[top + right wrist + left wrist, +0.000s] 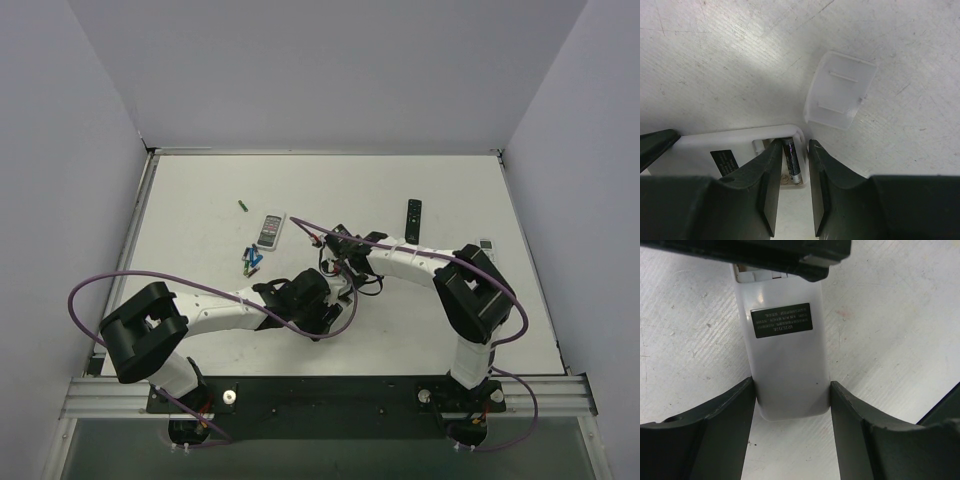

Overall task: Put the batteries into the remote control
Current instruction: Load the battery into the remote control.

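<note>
Right gripper (795, 144): fingers narrowly parted, straddling a dark battery (791, 162) that lies crosswise in the open bay. Cannot tell whether they pinch it or it lies free.

Left gripper (792, 382): clamped on the remote control (787, 365), one finger against each long edge at the closed end. The remote lies back-up on the table (200, 190) near its middle, label showing. The bay end points toward the right gripper, which overhangs it.

Battery cover (840, 90): off, inner face up, on the table just beyond the remote's bay-end corner and apart from it. Bare table on its other sides.

Top view:
- Loose batteries (252, 260), blue and green, are clustered left of the grippers, near but apart.
- One green battery (242, 206) lies farther back.
- A grey-faced remote (271, 229) sits between them.
- A black remote (413, 220) lies back right.
- Walls close three table edges, well clear of both grippers.
</note>
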